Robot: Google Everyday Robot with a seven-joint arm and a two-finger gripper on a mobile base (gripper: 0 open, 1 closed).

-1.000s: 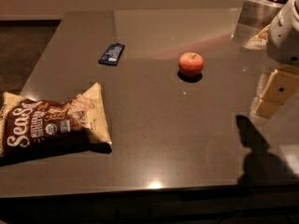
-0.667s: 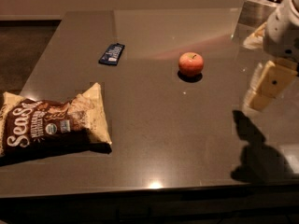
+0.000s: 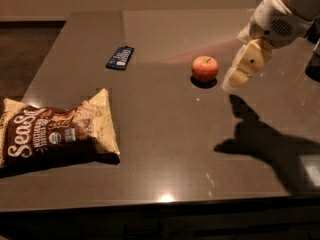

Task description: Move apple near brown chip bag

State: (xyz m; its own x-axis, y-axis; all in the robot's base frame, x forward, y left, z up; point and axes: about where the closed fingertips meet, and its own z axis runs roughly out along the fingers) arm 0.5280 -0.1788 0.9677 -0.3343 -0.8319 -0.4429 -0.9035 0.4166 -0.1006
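Note:
The small red-orange apple [image 3: 205, 68] sits on the dark table [image 3: 165, 134], right of centre and toward the back. The brown chip bag [image 3: 52, 132], crinkled dark brown and cream with white script lettering, lies flat at the table's left front edge, far from the apple. My gripper [image 3: 246, 65], cream-coloured on a white arm, hangs just right of the apple, a short gap away and well above the table top. Nothing shows in its hold.
A small flat dark blue wrapped bar [image 3: 120, 57] lies at the back left of the table. The arm's shadow [image 3: 265, 144] falls across the table's right side. The table's front edge runs along the bottom of the view.
The gripper has moved left, from the table's right edge to just beside the apple. The apple, the bag and the bar have not moved.

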